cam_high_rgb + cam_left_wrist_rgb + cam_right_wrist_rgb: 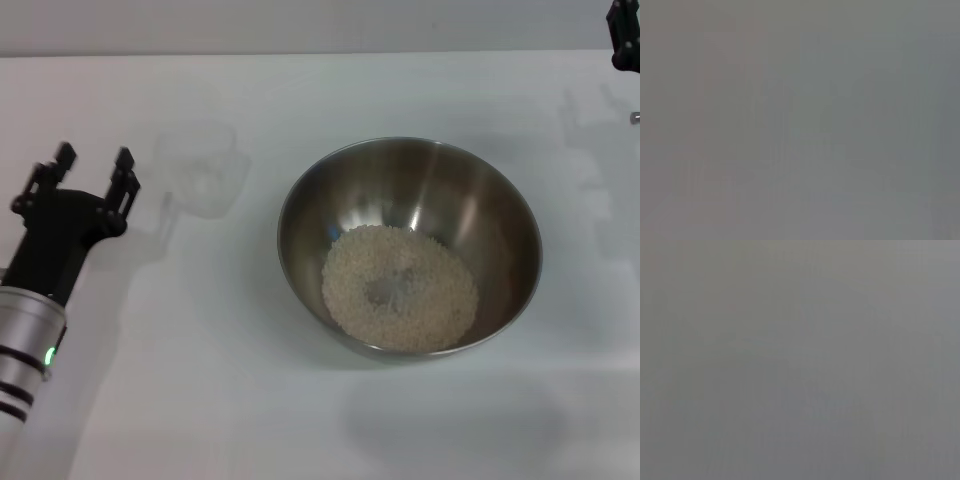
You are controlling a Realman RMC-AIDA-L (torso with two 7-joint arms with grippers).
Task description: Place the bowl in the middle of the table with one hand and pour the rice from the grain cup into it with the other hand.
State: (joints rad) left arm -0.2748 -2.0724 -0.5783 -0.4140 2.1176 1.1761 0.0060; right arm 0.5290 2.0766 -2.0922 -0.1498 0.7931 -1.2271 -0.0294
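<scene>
The steel bowl (410,245) stands near the middle of the white table (200,400). A round heap of rice (399,287) lies in its bottom. The clear grain cup (200,168) stands upright on the table to the bowl's left and looks empty. My left gripper (95,162) is open just left of the cup, apart from it, holding nothing. Only a dark part of my right gripper (624,38) shows, at the far right corner. Both wrist views show plain grey with nothing to make out.
The table's far edge (320,52) runs across the top of the head view. A small metal item (635,117) pokes in at the right edge.
</scene>
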